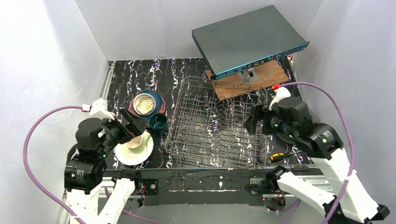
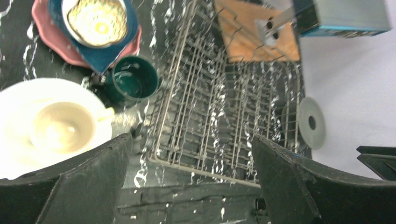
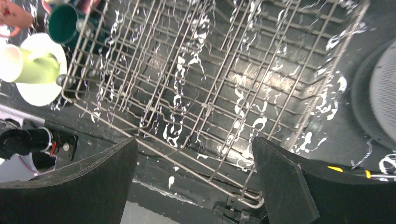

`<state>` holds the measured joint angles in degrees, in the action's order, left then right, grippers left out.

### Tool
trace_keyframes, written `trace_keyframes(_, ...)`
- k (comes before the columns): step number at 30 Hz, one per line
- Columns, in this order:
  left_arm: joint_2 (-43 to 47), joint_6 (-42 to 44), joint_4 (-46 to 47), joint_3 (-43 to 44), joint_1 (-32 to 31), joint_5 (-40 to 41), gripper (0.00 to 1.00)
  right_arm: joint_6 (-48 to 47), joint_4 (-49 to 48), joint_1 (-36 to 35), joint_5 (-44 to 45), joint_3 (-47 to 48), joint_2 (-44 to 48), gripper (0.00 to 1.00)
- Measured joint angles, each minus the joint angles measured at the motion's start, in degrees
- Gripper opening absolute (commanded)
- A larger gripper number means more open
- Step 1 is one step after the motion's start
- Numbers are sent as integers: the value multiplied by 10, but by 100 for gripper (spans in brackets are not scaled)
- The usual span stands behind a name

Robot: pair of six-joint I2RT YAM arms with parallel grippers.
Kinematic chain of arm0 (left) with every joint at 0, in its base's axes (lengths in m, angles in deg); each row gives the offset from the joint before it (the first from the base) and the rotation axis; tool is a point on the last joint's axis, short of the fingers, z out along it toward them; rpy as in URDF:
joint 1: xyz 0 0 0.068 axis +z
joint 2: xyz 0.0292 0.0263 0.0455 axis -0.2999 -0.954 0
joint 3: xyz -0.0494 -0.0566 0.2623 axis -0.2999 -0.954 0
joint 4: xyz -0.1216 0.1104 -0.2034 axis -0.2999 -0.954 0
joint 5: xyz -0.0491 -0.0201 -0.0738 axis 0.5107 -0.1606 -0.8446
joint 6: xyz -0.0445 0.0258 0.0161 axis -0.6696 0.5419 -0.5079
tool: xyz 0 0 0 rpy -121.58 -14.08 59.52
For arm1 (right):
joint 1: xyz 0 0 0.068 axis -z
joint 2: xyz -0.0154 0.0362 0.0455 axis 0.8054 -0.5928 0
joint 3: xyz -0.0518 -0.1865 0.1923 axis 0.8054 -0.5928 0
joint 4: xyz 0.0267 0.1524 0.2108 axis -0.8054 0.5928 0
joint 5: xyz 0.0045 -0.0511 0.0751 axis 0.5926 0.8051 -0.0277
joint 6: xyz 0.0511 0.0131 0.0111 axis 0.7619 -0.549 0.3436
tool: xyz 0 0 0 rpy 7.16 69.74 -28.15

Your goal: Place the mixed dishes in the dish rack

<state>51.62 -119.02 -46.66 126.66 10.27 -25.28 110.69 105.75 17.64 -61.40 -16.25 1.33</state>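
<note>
first pick-up: rack (image 1: pixel 212 121) empty, dishes (image 1: pixel 145 104) just left of it. left gripper (image 2: pixel 191 140), spread, hovers over the green mug (image 2: pixel 63 128) on the cream plate (image 1: pixel 125 157); next, lower and pinch its rim. right gripper (image 3: pixel 194 140) spread, empty.

You're working in a robotics lab test cell, not a kitchen — plain white panels (image 1: pixel 46 56) box in a black marbled tabletop (image 1: pixel 135 79). The left arm (image 1: pixel 91 140) and right arm (image 1: pixel 308 130) stand at its near edge trailing purple cables (image 1: pixel 26 144) — and a grey box with a blue edge (image 1: pixel 247 37), a wooden board (image 1: pixel 266 77) and a screwdriver (image 1: pixel 280 156) sit around the dish rack (image 1: pixel 215 126)
</note>
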Motion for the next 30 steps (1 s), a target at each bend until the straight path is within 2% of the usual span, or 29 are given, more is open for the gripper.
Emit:
trace_keyframes(6,-20,-3,-41,-61,0,12,99,8,-12,0,-69,-61,-27,100)
trace_keyframes(10,-53,-25,-72,-97,0,53,99,18,-19,0,-99,-69,-46,100)
trace_keyframes(18,-148,-60,-106,-107,0,135,99,64,-23,0,-87,-80,-88,100)
trace_keyframes(23,-188,-76,-104,-119,0,171,99,82,-57,0,-72,-129,-51,100)
trace_keyframes(28,-210,-84,-82,-126,0,178,89,78,-89,0,-107,-159,-11,100)
trace_keyframes(30,-223,-87,-65,-127,0,178,80,78,-99,0,-125,-158,-17,100)
